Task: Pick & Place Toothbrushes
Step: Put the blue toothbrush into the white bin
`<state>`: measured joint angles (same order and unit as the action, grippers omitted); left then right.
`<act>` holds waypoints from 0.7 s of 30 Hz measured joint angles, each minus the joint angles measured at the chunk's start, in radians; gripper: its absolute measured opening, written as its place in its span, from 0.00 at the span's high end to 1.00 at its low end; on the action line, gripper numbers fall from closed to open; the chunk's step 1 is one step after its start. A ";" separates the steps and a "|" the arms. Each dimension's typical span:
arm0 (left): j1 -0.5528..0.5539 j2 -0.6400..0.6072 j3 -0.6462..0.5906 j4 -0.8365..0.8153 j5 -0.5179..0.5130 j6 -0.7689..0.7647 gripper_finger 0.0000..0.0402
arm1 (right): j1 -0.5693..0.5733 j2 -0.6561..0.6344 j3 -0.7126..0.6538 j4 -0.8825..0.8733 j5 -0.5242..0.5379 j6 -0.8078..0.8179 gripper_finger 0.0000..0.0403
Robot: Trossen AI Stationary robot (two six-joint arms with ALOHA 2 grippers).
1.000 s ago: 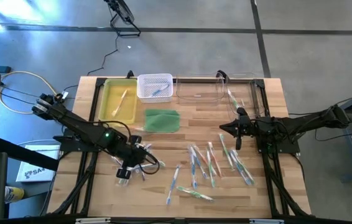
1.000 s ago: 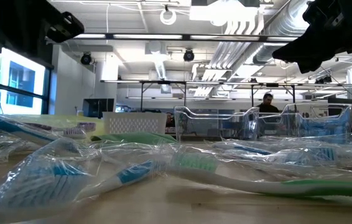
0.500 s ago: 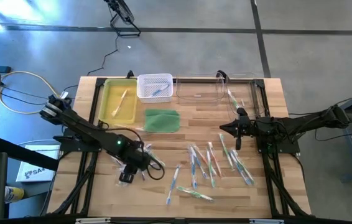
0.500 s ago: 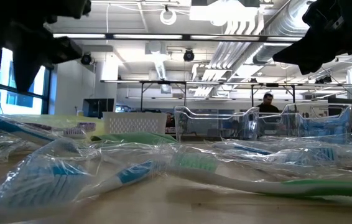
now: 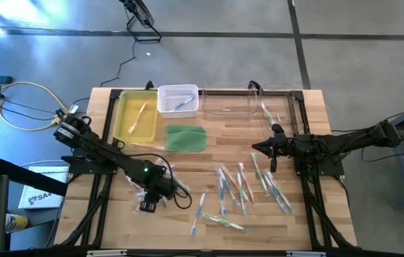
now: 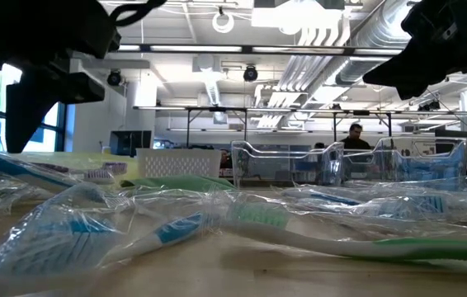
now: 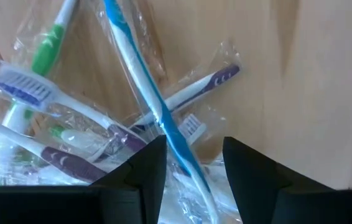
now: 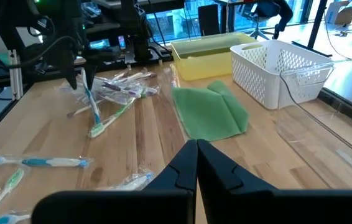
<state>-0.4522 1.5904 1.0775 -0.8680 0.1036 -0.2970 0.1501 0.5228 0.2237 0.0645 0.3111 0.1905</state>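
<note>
Toothbrushes (image 5: 238, 187): strewn mid-table in clear wrappers, with a smaller heap (image 5: 160, 178) nearer the left side under the left gripper (image 5: 147, 205).

Seen from above: yellow tray (image 5: 123, 114), white basket (image 5: 178, 91) and clear bin (image 5: 228, 111) lined along the far edge, green pad (image 5: 185, 138) just in front of tray and basket. Shown by the left wrist view alone: fingers (image 7: 148, 165) parted, a blue toothbrush (image 7: 140, 81) running through the gap over purple, green and white ones; cannot tell whether touching either finger. From the right wrist view: right gripper (image 8: 196, 144) pressed shut, holding nothing, hanging over bare wood beside the middle scatter, pad and basket ahead of it. From table height: wrapped brushes filling the foreground, dark bulk of the left gripper (image 6: 35, 74) overhead, a person (image 6: 356, 136) far off in the room.

Bare table (image 5: 209, 157) between heap and scatter; clear wood also along the near edge and the right side. Heap near the left frame rail.
</note>
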 joint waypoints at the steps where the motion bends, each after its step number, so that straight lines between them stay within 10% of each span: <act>1: 0.000 -0.001 0.000 0.005 0.000 -0.001 0.62 | 0.000 0.000 0.000 -0.001 0.000 0.000 0.99; 21: 0.000 -0.001 -0.066 0.045 0.019 -0.075 0.62 | 0.000 0.000 0.000 -0.001 0.000 0.000 0.99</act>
<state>-0.4522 1.5894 1.0111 -0.8234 0.1226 -0.3721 0.1503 0.5228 0.2237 0.0635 0.3108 0.1907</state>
